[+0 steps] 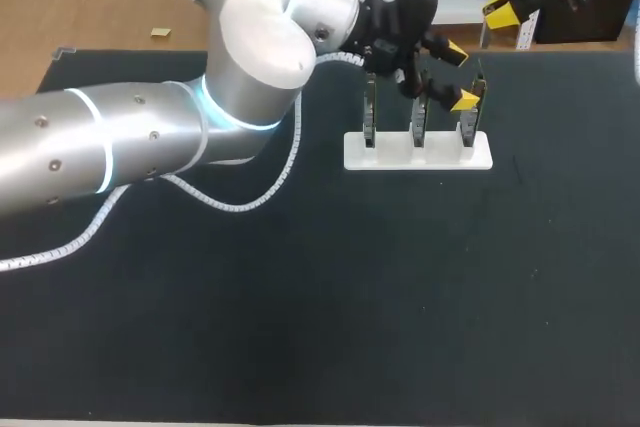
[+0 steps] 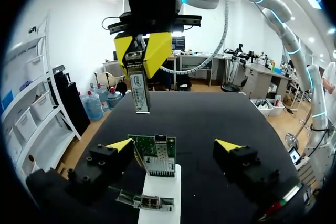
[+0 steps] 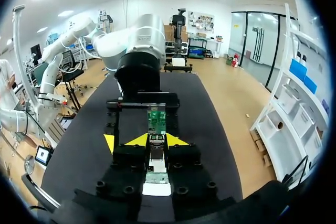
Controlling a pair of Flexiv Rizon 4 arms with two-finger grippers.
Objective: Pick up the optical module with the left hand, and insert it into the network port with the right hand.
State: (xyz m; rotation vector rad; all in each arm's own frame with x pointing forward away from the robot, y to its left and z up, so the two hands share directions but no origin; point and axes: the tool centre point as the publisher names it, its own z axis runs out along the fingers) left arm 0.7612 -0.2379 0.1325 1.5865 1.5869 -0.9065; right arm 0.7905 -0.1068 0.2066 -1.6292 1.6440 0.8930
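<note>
1. A white stand (image 1: 418, 154) holds three circuit boards upright in its slots; the end board (image 2: 156, 157) carries the network port.
2. The stand is near the far edge of the table (image 1: 350, 297), with broad bare mat nearer.
3. The left tool (image 2: 174, 144) is spread wide, straddling that board.
4. The right tool (image 2: 140, 61) is clamped on the optical module (image 2: 139, 93), above and beyond the board.

Bright, even light falls from overhead; glare whitens the left arm's (image 1: 250, 57) silver shell; the black table (image 1: 400, 297) stays dark, with only faint, soft shadows.
</note>
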